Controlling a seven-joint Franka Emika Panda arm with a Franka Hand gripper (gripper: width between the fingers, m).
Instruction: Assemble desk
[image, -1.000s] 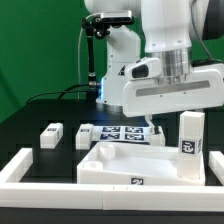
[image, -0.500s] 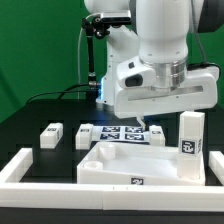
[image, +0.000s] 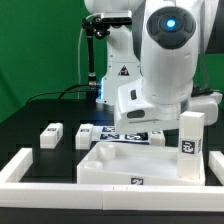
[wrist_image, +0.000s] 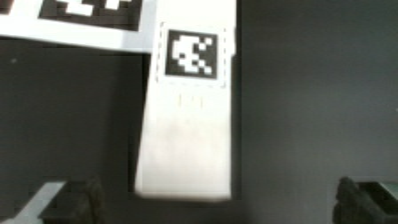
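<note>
1. Step in hand, as judged: approach to pick up a leg. In the wrist view the gripper (wrist_image: 214, 203) hangs over a lying leg block (wrist_image: 187, 125). Its jaws stand wide apart and hold nothing.
2. The fingertips (wrist_image: 63, 200) show dark at either side of the near end of the block and are clear of it. The block's tag (wrist_image: 196, 55) sits at the far end, just beside a corner of the marker board (wrist_image: 63, 32).
3. Other desk parts, exterior view:
   - The tabletop slab (image: 120, 172) lies recessed face up at the front of the black table (image: 40, 110).
   - An upright leg block (image: 190, 135) stands at its corner on the exterior view's right.
   - Two short leg blocks (image: 50, 135) (image: 85, 133) lie apart on the exterior view's left.
   - One leg appears to be fitted so far, so the assembly is at an early stage.
4. Next move, as judged: centre the jaws across the block's narrow width, descend, then close. The jaws look to straddle the block's end, not its middle, so a shift along the block may be needed.
5. Hidden or unclear:
   - The arm (image: 170, 60) covers the gripper and the targeted block in the exterior view.
   - The height above the block cannot be told.
   - The wrist picture is blurred.
</note>
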